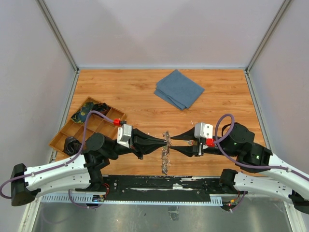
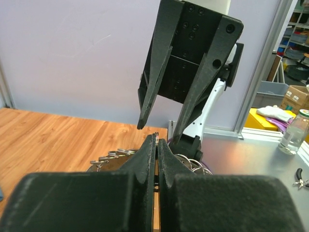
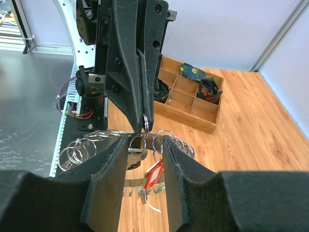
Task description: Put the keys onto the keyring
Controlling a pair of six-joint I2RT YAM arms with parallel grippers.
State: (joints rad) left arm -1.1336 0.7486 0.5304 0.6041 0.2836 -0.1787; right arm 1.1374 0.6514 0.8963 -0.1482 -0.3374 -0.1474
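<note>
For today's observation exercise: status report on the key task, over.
Left gripper shut on keyring loop. Right gripper open, straddling it. Red-tagged key below. No obstruction seen.

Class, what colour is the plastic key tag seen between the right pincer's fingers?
Red: the key tag shows best in the right wrist view.

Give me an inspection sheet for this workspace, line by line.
Surface: wooden table.
Job's things: keyring bunched at centre; red-tagged key lies by it.
Clutter: folded blue cloth on the far side; wooden divided tray at left, holding dark patterned fabric.
Grippers: left gripper jaws shut on a keyring loop; right gripper jaws open either side of it.
Cables: purple cable loops over each arm.
Surroundings: pale walls.
</note>
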